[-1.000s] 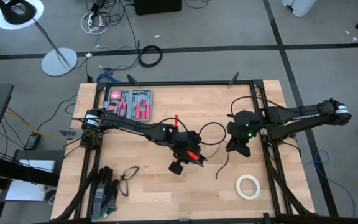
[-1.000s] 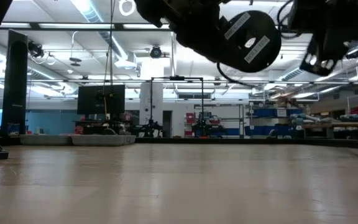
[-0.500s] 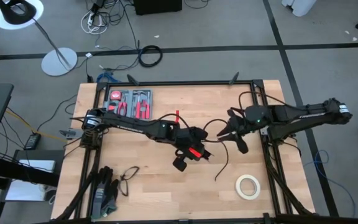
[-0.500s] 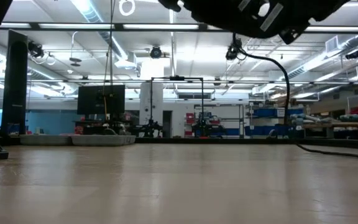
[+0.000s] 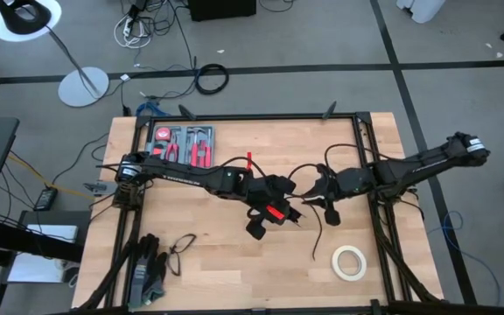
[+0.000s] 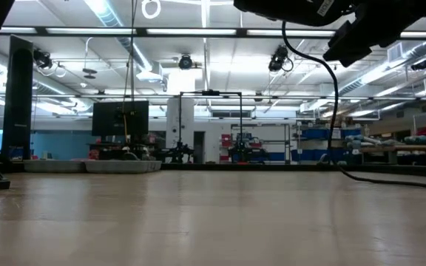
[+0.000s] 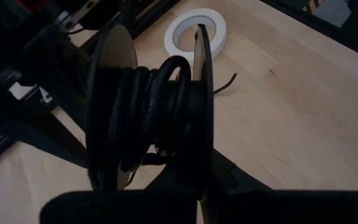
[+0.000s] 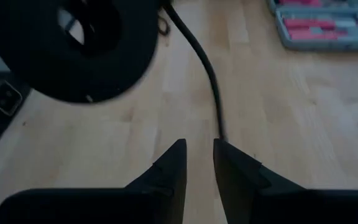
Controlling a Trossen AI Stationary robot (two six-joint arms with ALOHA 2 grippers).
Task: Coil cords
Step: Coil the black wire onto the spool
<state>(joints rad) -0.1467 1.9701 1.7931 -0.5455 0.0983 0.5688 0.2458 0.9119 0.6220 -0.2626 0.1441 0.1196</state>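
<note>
The cord (image 7: 154, 102) is a thin black cable, partly wound on a black reel (image 7: 114, 93) that my left gripper (image 5: 274, 210) holds above the middle of the table. From the reel (image 8: 73, 50) a free length of cord (image 8: 207, 68) runs toward my right gripper (image 8: 199, 146). It then hangs down to the table (image 6: 339, 125), where its tail (image 5: 322, 234) lies on the wood. My right gripper (image 5: 325, 199) hovers just right of the reel with a narrow gap between its fingers, and bare wood shows in that gap. The cord disappears behind one fingertip (image 8: 224, 144). My left gripper is shut on the reel. One flange's rim (image 7: 201, 180) runs down into the dark of the fingers, which hide the exact spot. The reel is lifted clear of the table with its flanges standing on edge. Whether my right gripper touches the cord I cannot tell.
A cream tape roll (image 5: 349, 262) lies at the near right, close to the cord's tail. A grey case of red tools (image 5: 182, 144) sits at the far left. Glasses (image 5: 180, 249) and dark gloves (image 5: 147, 271) lie at the near left. Black frame rails (image 5: 383, 236) border the table.
My left gripper has risen with the reel and rolled, and the reel has left the top of the low view. My right gripper has rolled and tipped while swinging close beside the reel. The free cord now hangs in an arc to the table, and its tail has shifted slightly right.
</note>
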